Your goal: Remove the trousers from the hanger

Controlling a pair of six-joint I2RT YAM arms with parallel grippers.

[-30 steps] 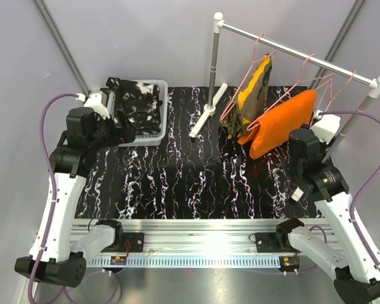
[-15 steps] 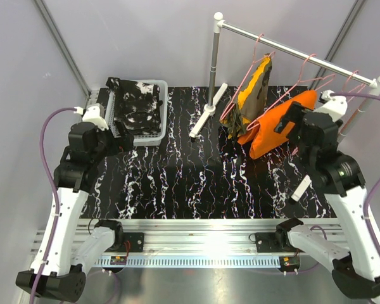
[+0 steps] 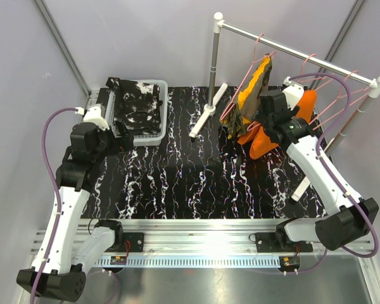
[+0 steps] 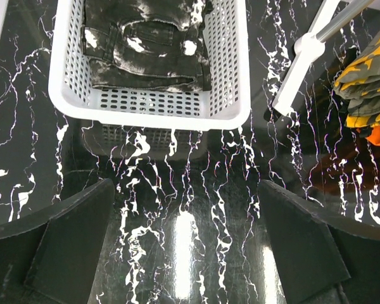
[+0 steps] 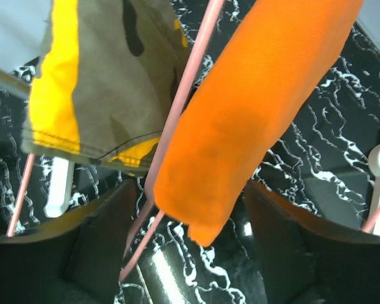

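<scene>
The black speckled trousers (image 3: pixel 137 104) lie in a white basket (image 3: pixel 153 138) at the back left; they also show in the left wrist view (image 4: pixel 145 44). The camouflage trousers (image 3: pixel 252 92) and the plain orange trousers (image 3: pixel 272 142) each hang on a pink hanger (image 5: pixel 177 107) from the rail. My right gripper (image 3: pixel 261 125) is open, and the lower end of the orange trousers (image 5: pixel 259 114) hangs between its fingers (image 5: pixel 190 247), with the camouflage pair (image 5: pixel 107 82) to the left. My left gripper (image 3: pixel 122 135) is open and empty above the table, just in front of the basket (image 4: pixel 149 104).
The rack's rail (image 3: pixel 297 54) runs from a post (image 3: pixel 213 63) with a white foot (image 3: pixel 202 119) at the back to the front right. Empty pink hangers (image 3: pixel 342 95) hang at its right end. The right arm covers part of the orange trousers in the top view.
My right arm has swung up and left from the table's right side to the orange trousers. My left arm has barely moved.
</scene>
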